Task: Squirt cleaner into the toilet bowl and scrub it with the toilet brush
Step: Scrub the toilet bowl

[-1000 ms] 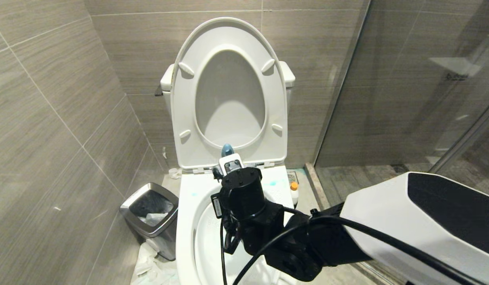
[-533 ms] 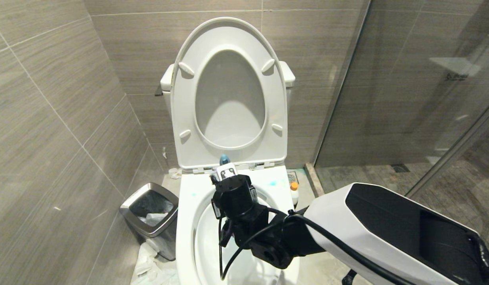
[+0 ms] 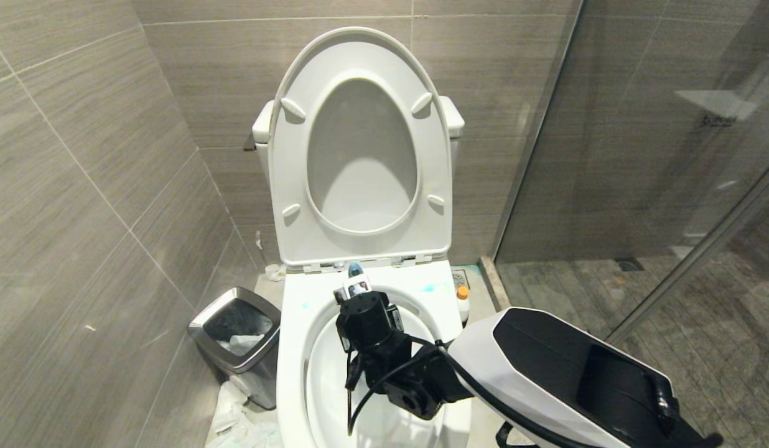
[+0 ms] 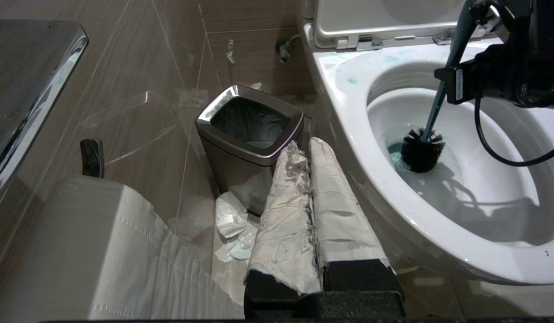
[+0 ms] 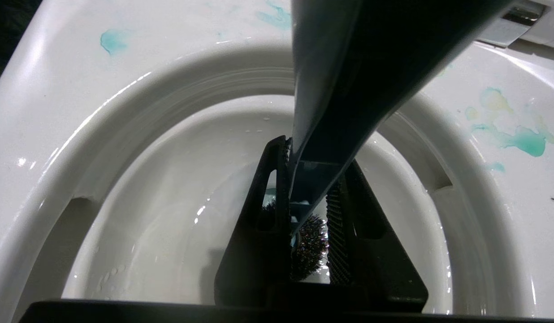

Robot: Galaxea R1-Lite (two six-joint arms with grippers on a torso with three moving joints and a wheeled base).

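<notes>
Since the earlier head frames, the right gripper (image 3: 367,311) has been sinking lower over the toilet bowl (image 3: 294,348), the toilet brush (image 3: 354,270) tip now showing just below the hinges. A bin (image 3: 235,336) is standing to the bowl's left.

Through the left wrist view, the left gripper (image 4: 310,211) is hanging parked beside the bowl, fingers pressed together, while the brush's dark head is dipping into tinted water.

From the right wrist view, the fingers (image 5: 277,197) are pinching the teal handle; cleaner (image 5: 523,140) is smearing the rim.
</notes>
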